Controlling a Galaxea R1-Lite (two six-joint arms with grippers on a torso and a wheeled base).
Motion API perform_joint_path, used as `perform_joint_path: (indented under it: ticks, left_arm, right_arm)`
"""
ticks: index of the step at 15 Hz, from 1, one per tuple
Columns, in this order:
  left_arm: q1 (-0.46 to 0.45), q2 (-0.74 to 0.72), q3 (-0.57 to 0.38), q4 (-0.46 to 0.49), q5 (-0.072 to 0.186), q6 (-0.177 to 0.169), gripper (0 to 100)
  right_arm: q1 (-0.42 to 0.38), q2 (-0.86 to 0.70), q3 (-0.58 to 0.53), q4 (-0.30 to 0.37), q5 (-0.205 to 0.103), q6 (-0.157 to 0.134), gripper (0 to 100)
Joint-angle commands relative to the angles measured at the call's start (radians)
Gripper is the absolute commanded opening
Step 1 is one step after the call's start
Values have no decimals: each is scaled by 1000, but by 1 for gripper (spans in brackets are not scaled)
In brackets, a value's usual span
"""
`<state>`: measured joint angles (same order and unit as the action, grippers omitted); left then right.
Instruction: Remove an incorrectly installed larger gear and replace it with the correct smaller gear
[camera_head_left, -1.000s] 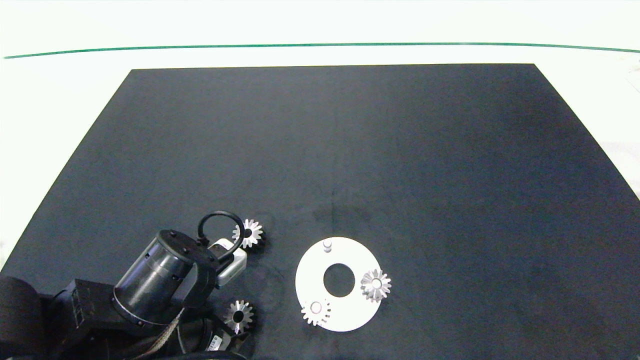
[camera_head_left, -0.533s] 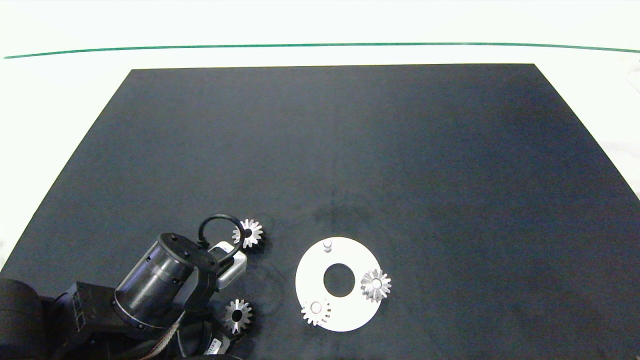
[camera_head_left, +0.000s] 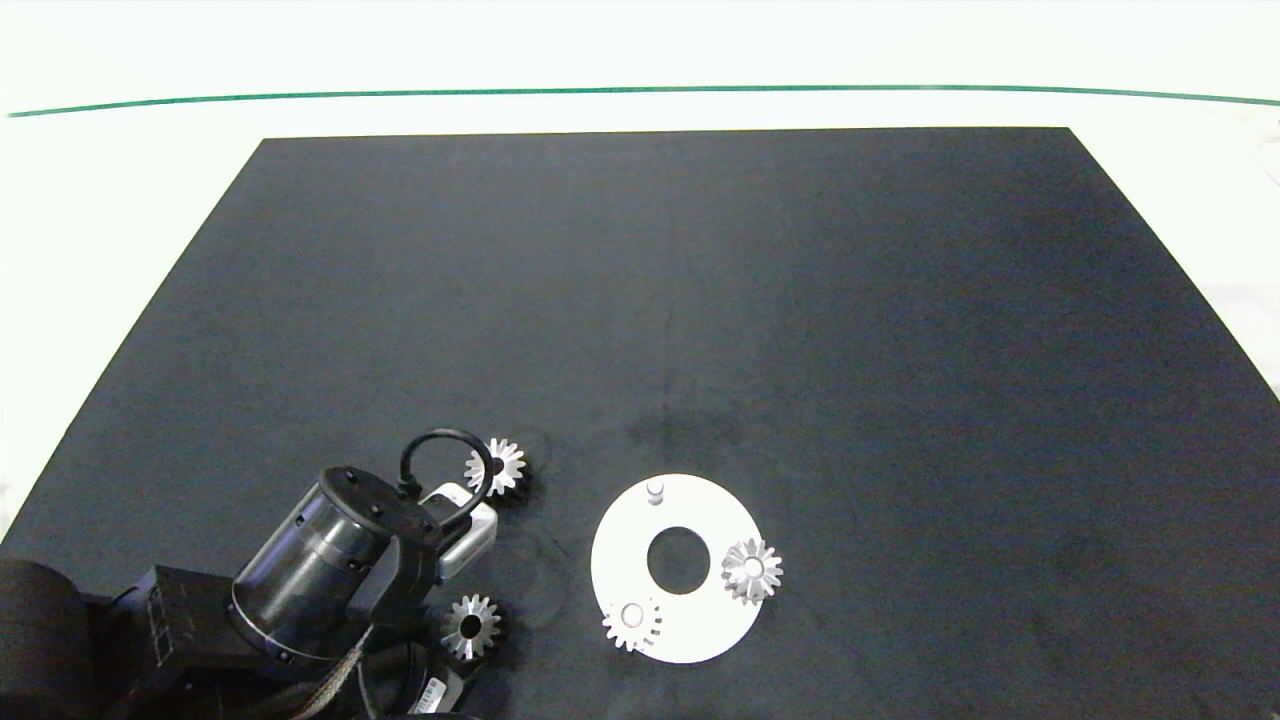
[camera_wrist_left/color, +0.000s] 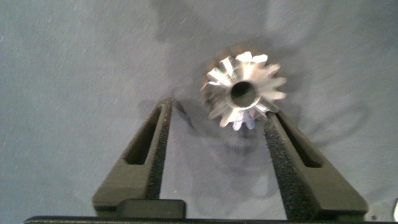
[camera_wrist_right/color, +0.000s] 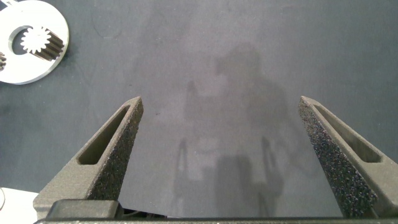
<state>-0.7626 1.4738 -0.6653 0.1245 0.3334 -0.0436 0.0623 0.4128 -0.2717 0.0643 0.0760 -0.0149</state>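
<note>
A lab-style test bench: a white counter (camera_head_left: 640, 60) with a green line (camera_head_left: 640, 90) across the frame's top, a black mat (camera_head_left: 700, 300) filling the middle, metal gears (camera_head_left: 497, 466) beside a white disc (camera_head_left: 620, 560).

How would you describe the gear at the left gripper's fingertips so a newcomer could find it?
On the black mat, look left of the white ring plate, beside the left arm. Two loose gears lie there; it is the smaller gear nearer the camera, at the tips of the open left gripper.
</note>
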Motion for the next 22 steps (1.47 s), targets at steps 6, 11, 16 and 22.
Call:
perform_joint_path:
  ticks: [6, 11, 16, 22]
  left_arm:
    - [-26, 14, -2, -19, -1, -2, 39]
    - [-35, 42, -2, -51, -1, -1, 30]
    - [-40, 45, -2, -91, 1, 1, 28]
    - [-34, -35, 9, -86, 7, 4, 28]
  right_arm:
    - [4, 1, 0, 0, 1, 0, 100]
    - [4, 3, 0, 2, 1, 0, 100]
    - [4, 4, 2, 2, 1, 0, 100]
    - [5, 1, 0, 2, 1, 0, 100]
